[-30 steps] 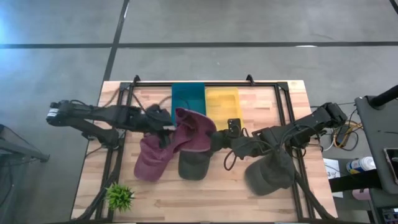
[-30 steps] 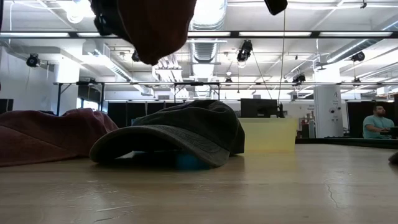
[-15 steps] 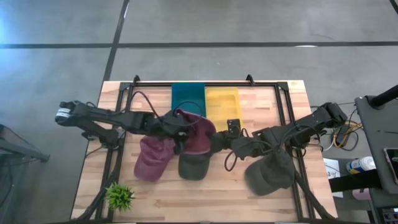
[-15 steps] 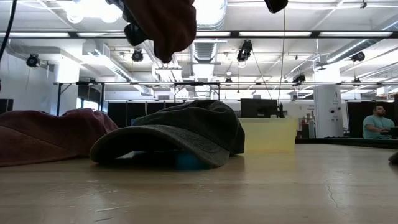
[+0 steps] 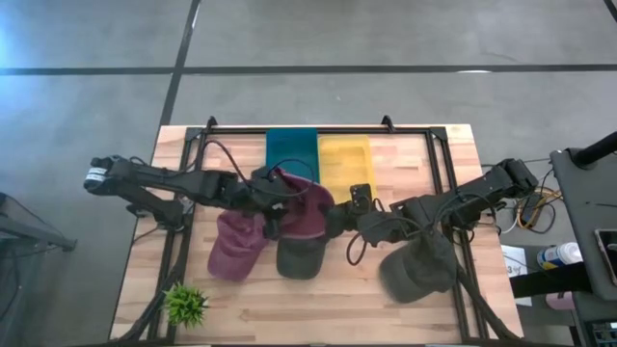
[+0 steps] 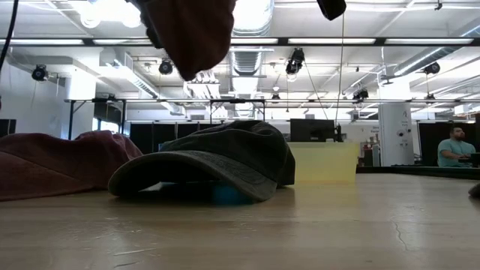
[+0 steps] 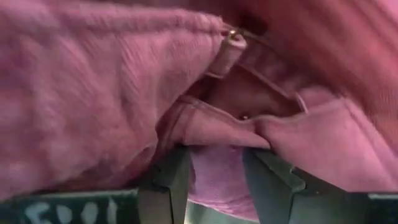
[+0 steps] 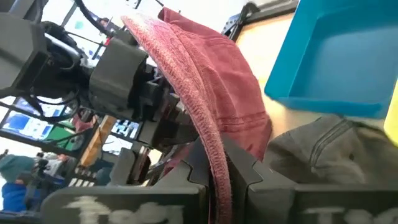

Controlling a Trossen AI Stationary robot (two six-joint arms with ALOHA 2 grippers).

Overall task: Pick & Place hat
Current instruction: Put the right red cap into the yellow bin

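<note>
A maroon hat [image 5: 304, 205] hangs in the air between my two grippers, above a dark olive hat [image 5: 301, 256] that rests on its brim and crown rim on the table. In the low view the held hat [image 6: 191, 34] floats over that olive hat [image 6: 217, 166]. My left gripper [image 5: 273, 200] is part open at the held hat's left side. On its right side my right gripper [image 5: 337, 218] is shut on it. A second maroon hat [image 5: 231, 247] lies on the table to the left. My left gripper [image 7: 214, 158] has its two fingers apart at the maroon hat's rear edge [image 7: 214, 124], just below the strap buckle [image 7: 233, 42]. It comes slanting down from the table's left. The hat is lifted clear of the table. My right gripper [image 8: 217, 165] pinches the maroon hat's brim edge [image 8: 211, 146] between its two fingers, which come from the table's right. The brim stands on edge in the hold, and the crown [image 8: 230, 81] bulges away toward the left arm.
A teal bin [image 5: 291, 152] and a yellow bin [image 5: 345, 157] sit side by side at the far edge. Another dark hat [image 5: 419, 267] lies under the right arm. A small green plant [image 5: 185, 304] stands at the near left corner. A black frame [image 5: 443, 183] borders the table.
My left gripper has moved toward the table's right, closer to my right gripper, still part open at the maroon hat. The hat has bunched up between the two grippers, and its low end has shifted right above the olive hat.
</note>
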